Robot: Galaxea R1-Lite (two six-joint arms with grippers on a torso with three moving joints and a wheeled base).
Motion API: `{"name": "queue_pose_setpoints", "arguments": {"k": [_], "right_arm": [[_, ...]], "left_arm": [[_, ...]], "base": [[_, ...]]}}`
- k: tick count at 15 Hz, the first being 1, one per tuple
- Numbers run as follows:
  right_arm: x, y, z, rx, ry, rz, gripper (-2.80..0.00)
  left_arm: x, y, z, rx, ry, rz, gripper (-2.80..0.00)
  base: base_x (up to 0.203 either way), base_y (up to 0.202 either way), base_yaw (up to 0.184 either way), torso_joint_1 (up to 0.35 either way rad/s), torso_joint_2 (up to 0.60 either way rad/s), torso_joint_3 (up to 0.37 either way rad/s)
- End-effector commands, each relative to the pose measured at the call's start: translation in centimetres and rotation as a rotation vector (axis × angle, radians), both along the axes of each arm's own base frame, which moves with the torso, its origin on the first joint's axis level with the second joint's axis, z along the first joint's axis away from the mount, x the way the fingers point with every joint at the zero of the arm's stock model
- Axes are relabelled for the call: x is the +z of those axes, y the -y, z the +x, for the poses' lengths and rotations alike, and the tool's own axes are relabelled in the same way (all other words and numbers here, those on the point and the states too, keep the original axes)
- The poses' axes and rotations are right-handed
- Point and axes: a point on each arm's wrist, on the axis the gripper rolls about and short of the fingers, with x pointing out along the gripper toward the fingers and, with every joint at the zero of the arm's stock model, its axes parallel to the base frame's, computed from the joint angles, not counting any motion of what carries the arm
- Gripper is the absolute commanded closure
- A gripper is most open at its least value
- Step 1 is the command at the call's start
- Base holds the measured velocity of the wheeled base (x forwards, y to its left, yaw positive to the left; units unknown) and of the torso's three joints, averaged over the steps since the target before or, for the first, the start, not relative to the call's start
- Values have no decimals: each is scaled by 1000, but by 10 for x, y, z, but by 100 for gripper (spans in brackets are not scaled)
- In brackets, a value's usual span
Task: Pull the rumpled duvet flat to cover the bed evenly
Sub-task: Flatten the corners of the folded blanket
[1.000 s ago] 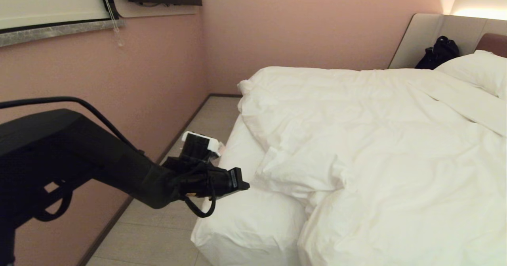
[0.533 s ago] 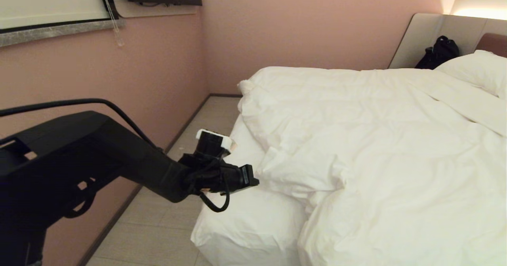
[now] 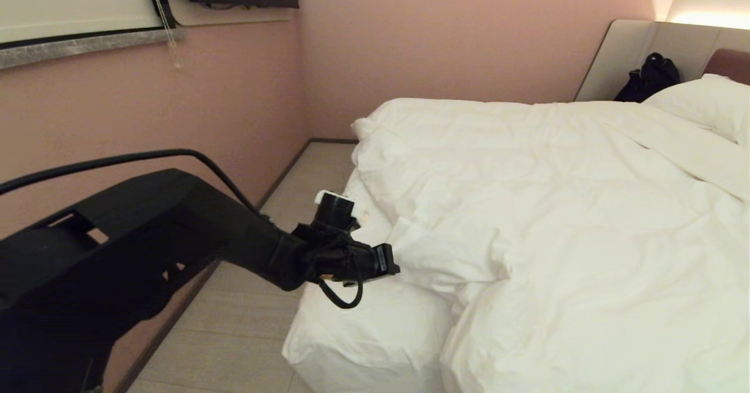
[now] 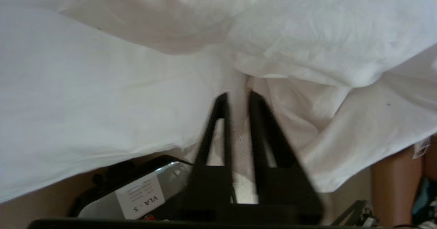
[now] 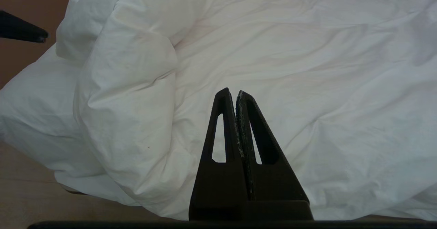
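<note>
The rumpled white duvet (image 3: 556, 205) lies bunched on the bed (image 3: 363, 328). Its near left corner is folded back, baring the fitted sheet over the mattress corner. My left gripper (image 3: 394, 262) reaches low over that bare corner, its tip right at the duvet's folded edge. In the left wrist view the left gripper (image 4: 238, 96) is open by a narrow gap with no cloth pinched in it, and the duvet (image 4: 307, 34) fold sits just ahead. My right gripper (image 5: 232, 91) is shut and empty, hovering over the duvet (image 5: 307, 68), outside the head view.
A pink wall (image 3: 146, 118) and a strip of tiled floor (image 3: 246, 334) run along the bed's left side. A white pillow (image 3: 709, 103) and a black bag (image 3: 647, 77) sit by the headboard (image 3: 729, 65) at the far right.
My left arm has stretched forward and to the right, bringing its gripper from over the mattress corner up to the duvet's folded edge. Its fingers have parted slightly. The duvet has not moved.
</note>
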Motion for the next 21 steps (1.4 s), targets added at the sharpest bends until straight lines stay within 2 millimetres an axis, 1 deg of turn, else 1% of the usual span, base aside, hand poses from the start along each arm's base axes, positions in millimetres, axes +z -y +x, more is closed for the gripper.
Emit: {"name": "queue_pose_setpoints", "arguments": {"k": [1,4,8,11,13,15,16,18,21], "right_arm": [[0,0,0,-1,-1,0,0],[0,0,0,0,-1,0,0],[0,0,0,0,0,0,0],[0,0,0,0,0,0,0],[0,0,0,0,1,0,0],[0,0,0,0,1,0,0],[0,0,0,0,0,0,0],[0,0,0,0,0,0,0],[0,0,0,0,-1,0,0]], "left_arm": [[-4,7,2,-5,5,1,-280],[-11,12,10,-30,39,23,-280],[-25,13,17,-61,157,153,-280],[-24,13,18,-56,170,158,-280],[-27,13,23,-49,178,157,-280],[-21,13,28,-49,206,151,-280],[-18,14,31,-62,229,158,-280],[-20,15,33,-121,299,210,-280],[-25,11,32,-190,372,283,-280]], "base": [[0,0,0,0,0,0],[0,0,0,0,0,0],[0,0,0,0,0,0],[0,0,0,0,0,0],[0,0,0,0,0,0],[0,0,0,0,0,0],[0,0,0,0,0,0],[0,0,0,0,0,0],[0,0,0,0,0,0]]}}
